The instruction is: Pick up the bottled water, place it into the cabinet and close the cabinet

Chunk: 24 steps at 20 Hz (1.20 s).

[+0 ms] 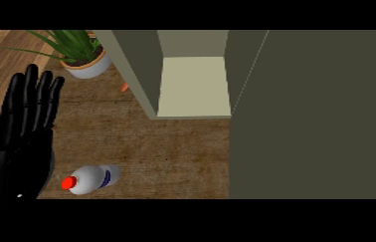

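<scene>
The bottled water (92, 179) stands upright on the wooden counter at the lower left, white with a red cap and a blue label band. My left hand (29, 129) rests open at the left edge, fingers straight and pointing up, its palm just left of the bottle and not touching it. The cabinet (192, 86) stands open at the top centre, with a pale shelf showing inside. Its open door (305, 116), a large dark olive panel, fills the right side of the view. My right hand does not show.
A potted plant (82, 57) in a white pot stands at the top left, beside the cabinet's left wall. A small orange object (125, 87) peeks out at the foot of that wall. Bare wooden counter (176, 151) lies between the bottle and the cabinet.
</scene>
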Each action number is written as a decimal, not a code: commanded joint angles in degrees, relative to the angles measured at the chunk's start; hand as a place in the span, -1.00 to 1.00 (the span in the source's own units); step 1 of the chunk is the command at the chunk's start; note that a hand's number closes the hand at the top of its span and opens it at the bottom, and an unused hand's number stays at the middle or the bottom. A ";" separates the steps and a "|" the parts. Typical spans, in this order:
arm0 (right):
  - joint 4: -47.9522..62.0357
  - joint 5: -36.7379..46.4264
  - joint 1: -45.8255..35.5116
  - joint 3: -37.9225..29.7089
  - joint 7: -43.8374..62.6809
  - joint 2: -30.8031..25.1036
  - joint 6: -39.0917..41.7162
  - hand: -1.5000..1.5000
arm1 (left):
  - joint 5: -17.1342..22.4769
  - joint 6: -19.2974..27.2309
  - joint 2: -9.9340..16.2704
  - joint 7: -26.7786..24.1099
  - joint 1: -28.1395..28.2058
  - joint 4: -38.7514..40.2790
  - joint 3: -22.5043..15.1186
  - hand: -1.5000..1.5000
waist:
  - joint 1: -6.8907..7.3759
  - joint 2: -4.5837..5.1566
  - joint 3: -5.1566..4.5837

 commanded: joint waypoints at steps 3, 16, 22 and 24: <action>-6.18 1.39 7.68 1.89 0.30 1.51 -0.30 -1.00 | -8.00 6.84 -3.50 -1.74 7.35 -7.75 -2.64 -1.00 | 0.74 1.02 -0.63; -22.51 -14.56 20.95 3.18 13.20 -1.53 6.86 -1.00 | -19.94 35.23 -3.62 4.43 29.80 -20.61 -43.40 -1.00 | 0.74 0.77 -0.53; -27.18 -17.11 22.55 1.37 17.48 -2.66 6.72 -1.00 | -24.78 39.55 -0.72 1.31 35.54 -22.10 -53.25 -1.00 | 0.96 0.74 -0.58; -24.36 -17.90 22.47 1.14 15.41 -2.42 7.94 -1.00 | -30.25 42.64 -3.61 5.35 32.86 -21.38 -56.70 -1.00 | 0.55 0.92 -0.43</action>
